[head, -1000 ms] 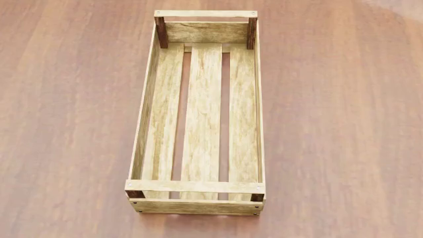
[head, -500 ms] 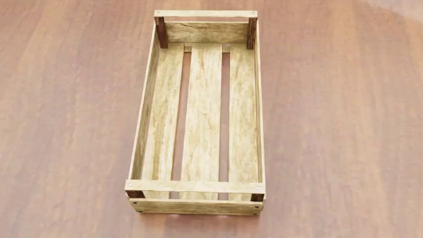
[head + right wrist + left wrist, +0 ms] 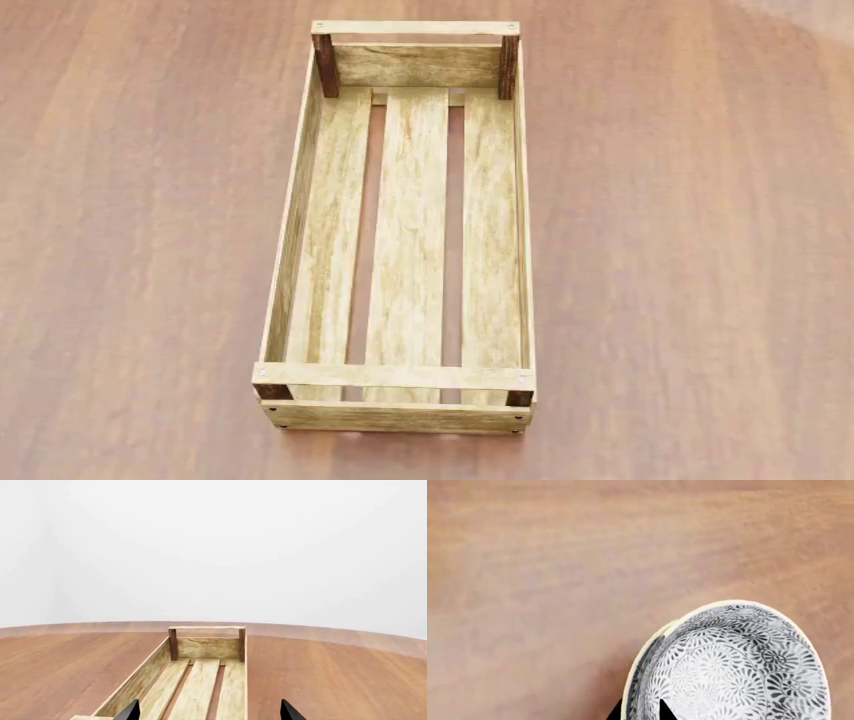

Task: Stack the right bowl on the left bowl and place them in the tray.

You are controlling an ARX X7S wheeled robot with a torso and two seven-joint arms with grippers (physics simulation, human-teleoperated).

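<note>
The bowl (image 3: 730,665) was seen only in the left wrist view, a round, shallow dish with a pale cream rim and an interior covered in a dense black-and-white pattern of fan-like rosettes. It was tilted towards the camera, above the blurred reddish-brown wood of the counter (image 3: 547,580). Whether a second bowl was nested under it could not be told. The left gripper (image 3: 639,711) was shown only as two dark fingertips, one on each side of the bowl's rim, so that the rim appeared pinched between them. No bowl was seen in the head view.

The tray (image 3: 296,235) was found at the middle of the head view, lying lengthwise away from the robot on the counter (image 3: 694,250). It was made of light, grainy wood: three long floor planks with gaps between them, low slatted side walls, dark corner posts and a top rail at each end. Nothing was seen inside it.

In the right wrist view the tray (image 3: 140,682) was seen end-on, just ahead of the right gripper (image 3: 208,713), whose two dark fingertips were spread wide apart with nothing between them. A plain white backdrop was seen beyond the counter. No writing or label could be read anywhere.
</note>
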